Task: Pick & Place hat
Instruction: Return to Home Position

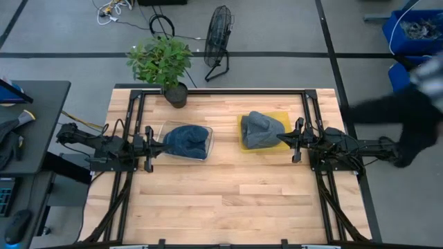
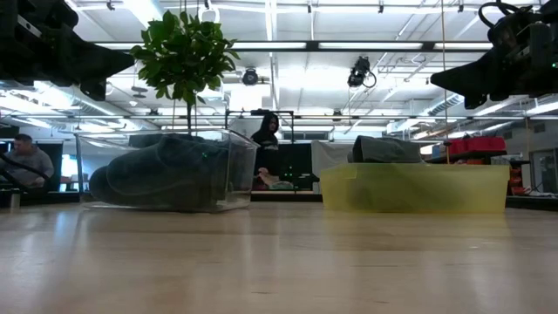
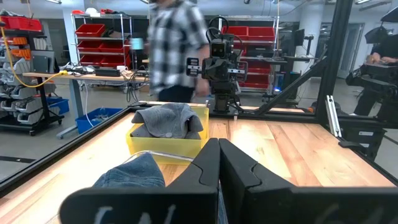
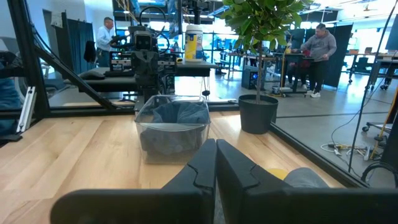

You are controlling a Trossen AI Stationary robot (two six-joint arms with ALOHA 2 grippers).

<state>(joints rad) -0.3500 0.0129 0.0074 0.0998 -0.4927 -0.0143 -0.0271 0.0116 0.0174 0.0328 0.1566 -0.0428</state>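
Well, we find the soft blue fabric caps [image 1: 185,140] in the clear plastic bin [image 1: 208,131], gray fabric cap [image 1: 261,129] in the yellow plastic bin [image 1: 284,116]; light, floppy, prob. best pinched at brim. Left gripper [image 3: 219,144] & right gripper [image 4: 216,143] closed, empty, beside bins

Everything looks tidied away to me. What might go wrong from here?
The gray cap bulges above the rim of the yellow bin, and the shut right gripper hangs close over that bin's edge; a low sweep might snag the cap or tip it out. A person is passing close beside the right arm, so an outward swing might hit them. The left gripper hangs just as near the transparent bin and might nudge it.
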